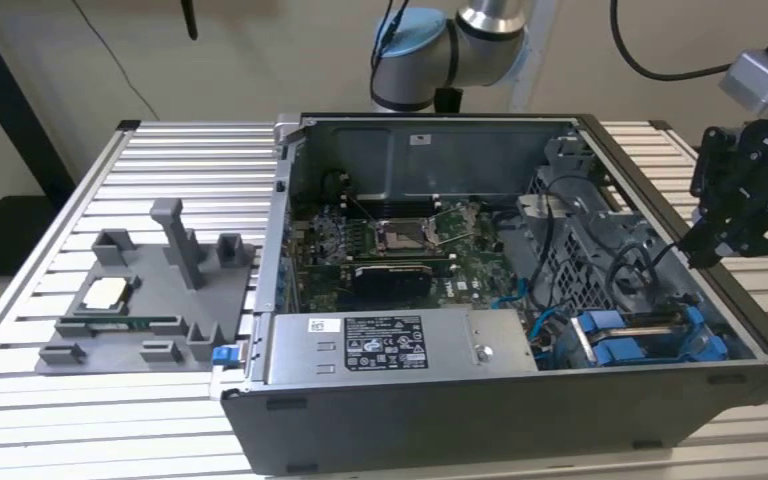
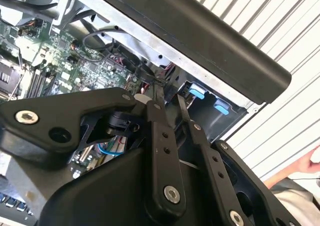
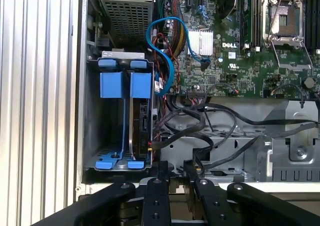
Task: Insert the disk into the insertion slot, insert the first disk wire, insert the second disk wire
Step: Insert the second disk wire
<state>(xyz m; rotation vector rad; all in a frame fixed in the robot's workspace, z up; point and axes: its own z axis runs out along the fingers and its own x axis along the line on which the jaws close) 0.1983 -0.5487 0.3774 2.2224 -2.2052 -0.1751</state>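
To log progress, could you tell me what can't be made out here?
Label of the disk: the first wrist view shows it edge-on.
Its connectors: same view, dark and crowded by black cables.
Its body in the exterior view: hidden by blue carriers.

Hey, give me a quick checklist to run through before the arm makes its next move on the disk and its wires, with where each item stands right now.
1. Disk in the slot: ok. The disk sits in its blue carrier inside the drive bay.
2. Gripper free: not ok. The gripper is part open and seems to hold a black cable.
3. Gripper near the work: ok. It hangs over the case edge by the bay.
4. Blue wire joined to the disk: cannot tell.
5. Black cables clear of the disk: cannot tell; they loop close beside it.
6. People clear: not ok. A person shows beyond the table in the second wrist view.
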